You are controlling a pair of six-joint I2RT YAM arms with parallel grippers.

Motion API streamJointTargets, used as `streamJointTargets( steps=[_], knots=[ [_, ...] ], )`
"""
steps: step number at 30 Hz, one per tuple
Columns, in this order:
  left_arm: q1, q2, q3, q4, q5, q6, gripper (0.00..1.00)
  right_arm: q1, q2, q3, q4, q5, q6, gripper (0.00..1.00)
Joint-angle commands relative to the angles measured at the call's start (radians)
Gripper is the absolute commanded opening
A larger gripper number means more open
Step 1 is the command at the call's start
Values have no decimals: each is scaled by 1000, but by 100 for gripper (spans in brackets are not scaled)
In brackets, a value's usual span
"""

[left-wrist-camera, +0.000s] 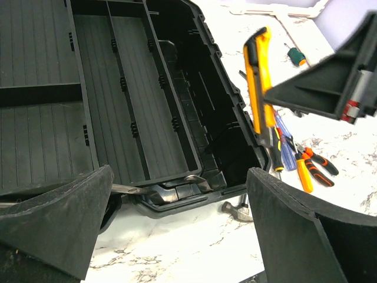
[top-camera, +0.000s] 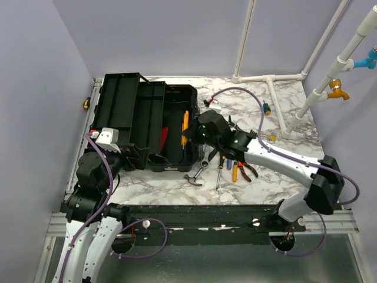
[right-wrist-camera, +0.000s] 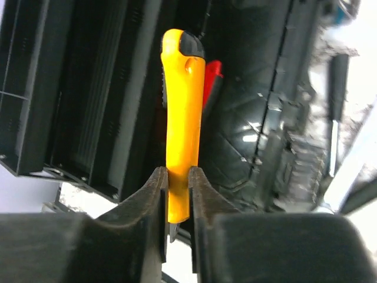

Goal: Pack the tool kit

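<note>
The black toolbox (top-camera: 147, 118) lies open at the back left, its lid and tray folded out; it also fills the left wrist view (left-wrist-camera: 135, 106). My right gripper (top-camera: 191, 135) is shut on a yellow utility knife (top-camera: 185, 122) and holds it above the box's deep bin. The right wrist view shows the fingers (right-wrist-camera: 158, 188) clamped on the knife's lower end (right-wrist-camera: 184, 112), its black-tipped end pointing away. The knife also shows in the left wrist view (left-wrist-camera: 260, 88). My left gripper (top-camera: 141, 156) is open and empty at the box's front edge, by the latch (left-wrist-camera: 179, 180).
A red tool (top-camera: 164, 137) lies in the bin. A hammer (top-camera: 193, 178), screwdrivers (top-camera: 219, 171) and orange pliers (top-camera: 244, 170) lie on the marble right of the box. A green screwdriver (top-camera: 267, 108) and white pipes (top-camera: 271, 79) are at the back right.
</note>
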Motion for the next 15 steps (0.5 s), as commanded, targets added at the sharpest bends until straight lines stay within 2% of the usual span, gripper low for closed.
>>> streamJointTargets(
  steps=[1,2,3,7,11,15],
  knots=[
    [-6,0,-13,24,8,-2,98,4,118,143,43,-16,-56,47],
    [-6,2,-12,23,8,-2,99,4,134,173,25,13,-40,75],
    [-6,2,-11,22,7,-1,98,3,148,197,-14,55,-17,88],
    [-6,-3,-12,19,3,1,99,4,115,171,-54,122,0,91],
    [-5,-3,-13,23,9,-1,98,2,8,58,-74,186,11,88],
    [-6,-3,-12,23,15,-2,98,1,-97,-42,-171,253,44,83]
  ],
)
